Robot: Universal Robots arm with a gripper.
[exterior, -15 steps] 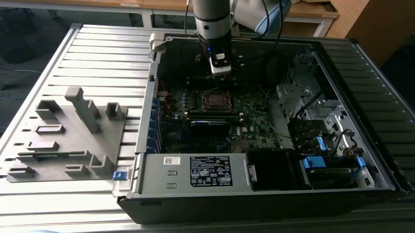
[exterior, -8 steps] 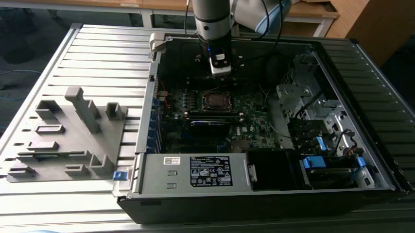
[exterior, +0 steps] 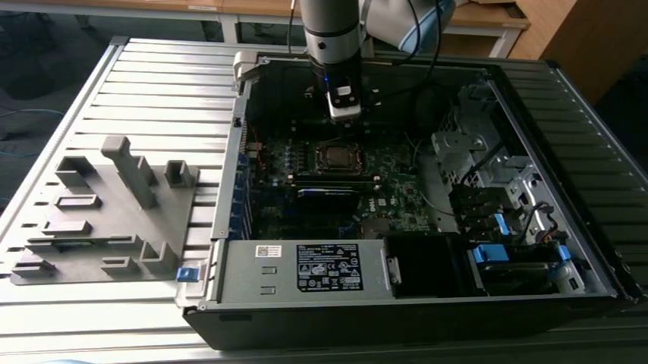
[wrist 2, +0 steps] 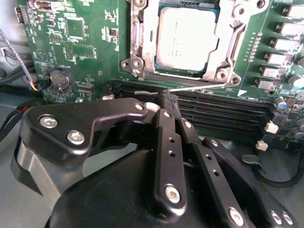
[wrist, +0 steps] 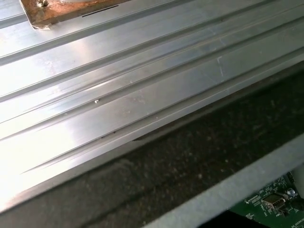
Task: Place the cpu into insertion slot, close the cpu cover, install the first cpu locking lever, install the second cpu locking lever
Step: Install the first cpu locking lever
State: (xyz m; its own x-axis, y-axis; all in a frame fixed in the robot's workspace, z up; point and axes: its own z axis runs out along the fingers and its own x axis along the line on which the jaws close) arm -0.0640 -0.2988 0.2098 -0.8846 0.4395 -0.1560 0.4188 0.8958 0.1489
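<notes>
Fingertips of the gripper [wrist 2: 168, 97] pinch narrowly on the free end of the thin locking lever [wrist 2: 183, 89], likely to latch it, since the cpu [wrist 2: 187, 40] already lies in the insertion slot [wrist 2: 204, 77] under the lowered cpu cover [wrist 2: 227, 45].

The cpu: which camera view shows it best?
The second wrist view: the cpu is close and large there. The exterior view shows it small, near the gripper. The first wrist view faces the ribbed table.
</notes>
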